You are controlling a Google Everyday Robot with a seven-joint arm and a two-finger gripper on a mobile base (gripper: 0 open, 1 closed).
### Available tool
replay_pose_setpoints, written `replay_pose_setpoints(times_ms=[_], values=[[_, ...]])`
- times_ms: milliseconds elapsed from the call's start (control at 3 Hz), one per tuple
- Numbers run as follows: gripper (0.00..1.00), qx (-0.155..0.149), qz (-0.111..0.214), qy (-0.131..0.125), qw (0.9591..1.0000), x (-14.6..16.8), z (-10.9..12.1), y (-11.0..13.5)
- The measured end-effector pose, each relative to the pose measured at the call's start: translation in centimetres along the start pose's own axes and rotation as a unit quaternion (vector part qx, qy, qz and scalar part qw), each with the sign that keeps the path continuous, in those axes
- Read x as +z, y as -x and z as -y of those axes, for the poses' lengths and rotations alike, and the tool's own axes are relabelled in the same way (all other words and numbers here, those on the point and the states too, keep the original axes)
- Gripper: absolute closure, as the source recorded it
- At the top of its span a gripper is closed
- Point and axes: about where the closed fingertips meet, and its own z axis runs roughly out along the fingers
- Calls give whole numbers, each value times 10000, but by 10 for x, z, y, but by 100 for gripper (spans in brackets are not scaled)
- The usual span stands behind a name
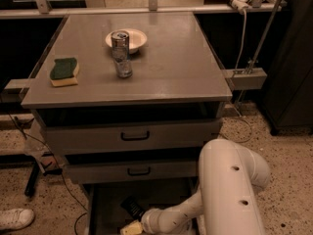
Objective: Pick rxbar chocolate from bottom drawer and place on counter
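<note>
The rxbar chocolate (131,207), a small black wrapped bar, lies tilted on the floor of the open bottom drawer (105,209), below the two upper drawers. My gripper (131,227) reaches into that drawer from the right on a white arm. Its pale tip sits just below and in front of the bar, very close to it, at the bottom edge of the view. The grey counter (166,62) tops the cabinet.
On the counter stand a can (121,51), a white bowl (131,38) behind it and a green-and-yellow sponge (64,71) at the left. The two upper drawers (134,136) jut out slightly above the bottom one. A white shoe (14,218) lies on the floor at left.
</note>
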Motion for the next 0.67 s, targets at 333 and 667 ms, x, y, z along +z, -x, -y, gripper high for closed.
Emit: replay_pose_setpoints(times_ms=[333, 667], values=[[0, 0, 0, 0, 10000, 0, 0, 0], [0, -12, 40, 18, 10000, 21, -6, -2]])
